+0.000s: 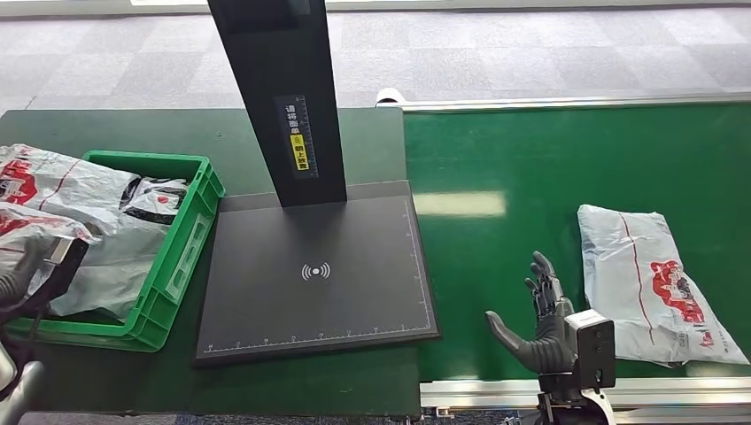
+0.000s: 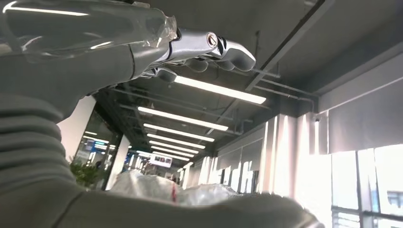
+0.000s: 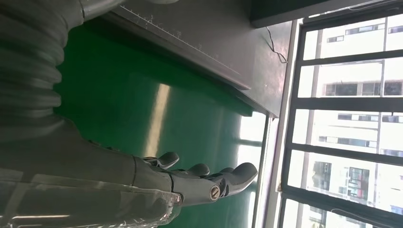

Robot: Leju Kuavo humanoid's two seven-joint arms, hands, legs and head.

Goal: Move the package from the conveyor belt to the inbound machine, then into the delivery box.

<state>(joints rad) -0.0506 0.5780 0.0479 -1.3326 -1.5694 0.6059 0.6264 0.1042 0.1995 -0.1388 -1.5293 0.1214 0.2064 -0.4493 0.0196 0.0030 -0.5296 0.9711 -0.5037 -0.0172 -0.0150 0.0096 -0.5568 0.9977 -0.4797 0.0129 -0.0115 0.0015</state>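
Observation:
A white plastic mail package (image 1: pixel 651 283) with red print lies flat on the green conveyor belt (image 1: pixel 549 168), at its right side. My right hand (image 1: pixel 540 319) hovers over the belt's front edge, a short way left of the package, fingers spread and holding nothing. In the right wrist view its fingers (image 3: pixel 209 178) stretch out above the green belt. The inbound machine's dark scan plate (image 1: pixel 314 274) with its black post (image 1: pixel 283 97) lies bare in the middle. My left hand (image 1: pixel 19 270) is at the far left beside the green crate (image 1: pixel 173 257), its fingers (image 2: pixel 214 50) extended and holding nothing.
The green crate holds several white packages (image 1: pixel 80 212), piled above its rim. A metal rail (image 1: pixel 584 390) borders the belt's front edge close to my right wrist. The dark green table (image 1: pixel 177 133) surrounds the scan plate.

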